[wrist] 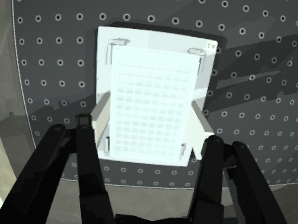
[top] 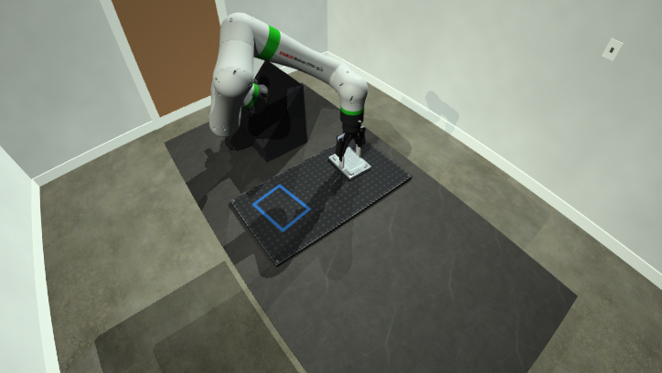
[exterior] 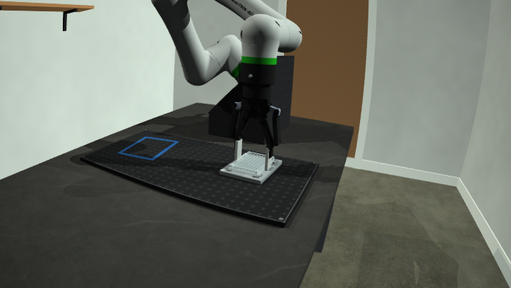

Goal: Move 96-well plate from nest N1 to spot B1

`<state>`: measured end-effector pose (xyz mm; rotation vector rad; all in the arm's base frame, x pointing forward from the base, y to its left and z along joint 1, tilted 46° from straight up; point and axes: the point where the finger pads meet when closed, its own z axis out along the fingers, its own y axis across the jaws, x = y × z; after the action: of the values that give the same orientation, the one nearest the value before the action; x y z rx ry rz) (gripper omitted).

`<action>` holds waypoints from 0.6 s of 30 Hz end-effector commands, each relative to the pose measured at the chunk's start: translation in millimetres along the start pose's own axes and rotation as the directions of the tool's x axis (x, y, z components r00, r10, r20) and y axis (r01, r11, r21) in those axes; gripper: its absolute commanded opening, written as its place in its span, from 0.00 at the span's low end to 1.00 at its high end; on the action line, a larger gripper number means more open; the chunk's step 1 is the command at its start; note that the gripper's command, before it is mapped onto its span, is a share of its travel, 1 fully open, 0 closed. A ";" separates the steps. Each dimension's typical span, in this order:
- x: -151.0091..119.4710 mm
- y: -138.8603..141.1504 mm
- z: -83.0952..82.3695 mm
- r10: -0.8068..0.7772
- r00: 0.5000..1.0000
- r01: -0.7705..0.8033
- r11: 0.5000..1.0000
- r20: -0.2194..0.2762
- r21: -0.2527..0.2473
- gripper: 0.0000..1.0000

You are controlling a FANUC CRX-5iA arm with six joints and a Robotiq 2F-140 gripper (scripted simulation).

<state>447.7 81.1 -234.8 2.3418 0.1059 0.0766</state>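
Note:
The white 96-well plate (top: 353, 161) sits in the white plate nest (top: 350, 168) at the right end of the dark perforated deck. It also shows in the exterior view (exterior: 249, 162) and in the wrist view (wrist: 152, 107). My gripper (exterior: 251, 158) stands straight down over the plate, one finger on each long side, shut on it. In the wrist view the two finger pads press against the plate's long edges. The blue taped outline (top: 281, 207) lies at the deck's left end, also seen in the exterior view (exterior: 148, 147).
A black box (top: 277, 115) stands behind the deck by the arm's base. The deck (exterior: 200, 171) lies on a dark table whose right edge drops to the floor. A wooden shelf (exterior: 42, 7) hangs on the far left wall.

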 end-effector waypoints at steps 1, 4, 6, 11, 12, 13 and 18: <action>0.0 -0.1 0.1 0.000 1.000 0.000 1.000 0.000 0.000 0.00; 0.0 -0.1 -1.5 0.000 1.000 0.000 1.000 0.000 0.000 0.00; 0.0 -0.1 -4.9 0.000 1.000 0.000 1.000 0.000 0.000 0.00; 0.0 -0.1 -13.2 0.000 1.000 0.000 1.000 0.000 0.000 0.00; 0.0 -0.1 -14.9 0.000 1.000 0.000 1.000 0.000 0.000 0.00; 0.0 -0.1 -16.5 0.000 1.000 0.000 1.000 0.000 0.000 0.00; 0.0 -0.1 -21.5 0.000 1.000 0.000 1.000 0.000 0.000 0.00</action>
<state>445.9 94.8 -221.3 2.3418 0.1058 0.0763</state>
